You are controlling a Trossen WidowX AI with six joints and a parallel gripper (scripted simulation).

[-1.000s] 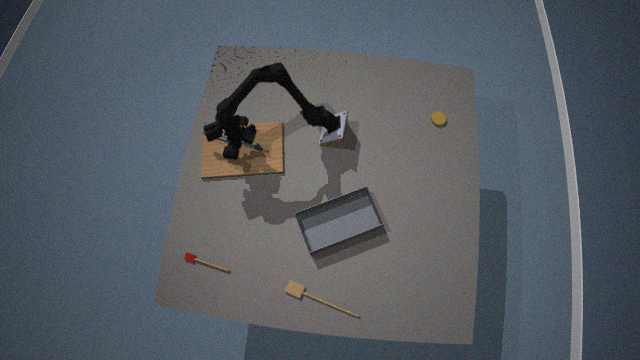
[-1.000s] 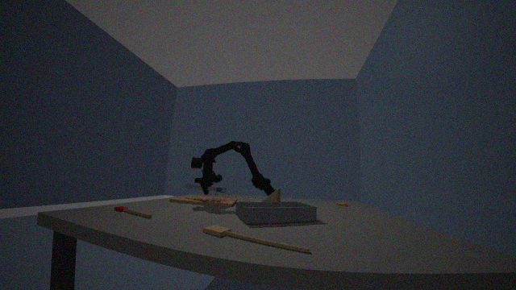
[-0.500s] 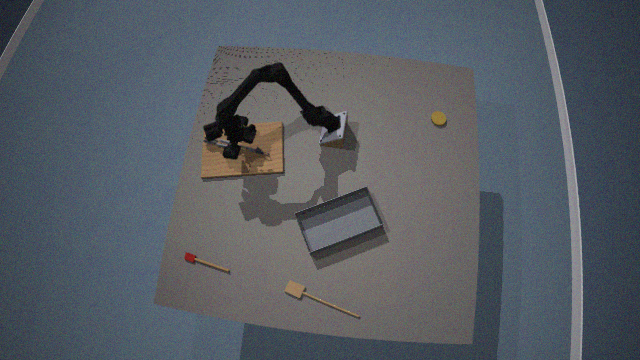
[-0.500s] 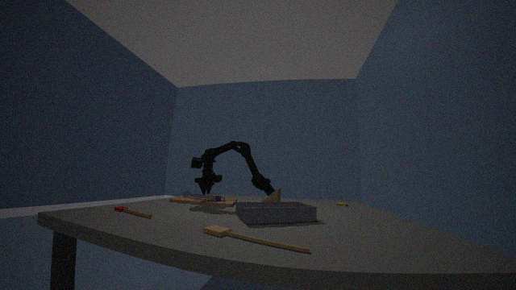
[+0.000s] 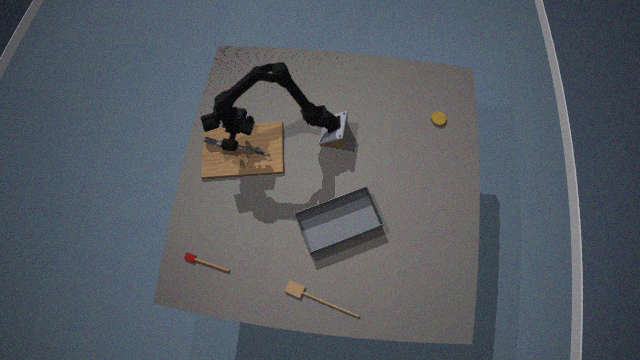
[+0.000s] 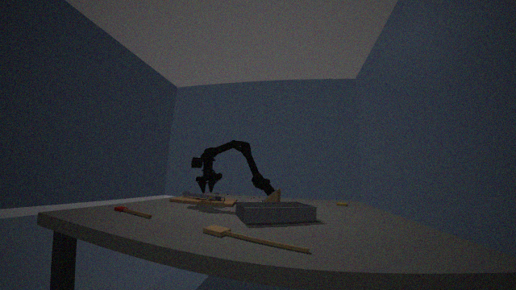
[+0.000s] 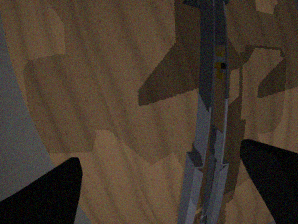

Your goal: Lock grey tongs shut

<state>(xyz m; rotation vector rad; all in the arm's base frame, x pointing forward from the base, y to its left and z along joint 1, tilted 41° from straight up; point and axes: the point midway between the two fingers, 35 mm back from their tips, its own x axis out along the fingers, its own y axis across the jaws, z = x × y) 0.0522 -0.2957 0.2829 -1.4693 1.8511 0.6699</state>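
Grey tongs (image 5: 256, 150) (image 6: 215, 198) (image 7: 201, 120) on the wooden board (image 5: 270, 165) (image 6: 181, 200) (image 7: 125, 65), lying lengthwise, arms close together. Presumably put there as the wanted resting place, off the roasting tin (image 5: 342, 227) (image 6: 278, 213), which stands well apart.

Gripper (image 5: 230, 145) (image 6: 206, 192) (image 7: 164, 159) spread wide, nothing between its fingers; in the wrist view the two fingertips stand either side of the tongs with a gap at each. Likely so that the tongs are let go without a nudge. Fingers point down over the board, a sensible pose for lifting straight away.

Lock: cannot tell whether it has caught (narrow arms suggest it, no more). Judged near the end. Next, probably, rise clear and see whether the arms spring apart; a brushed fingertip could shift them.
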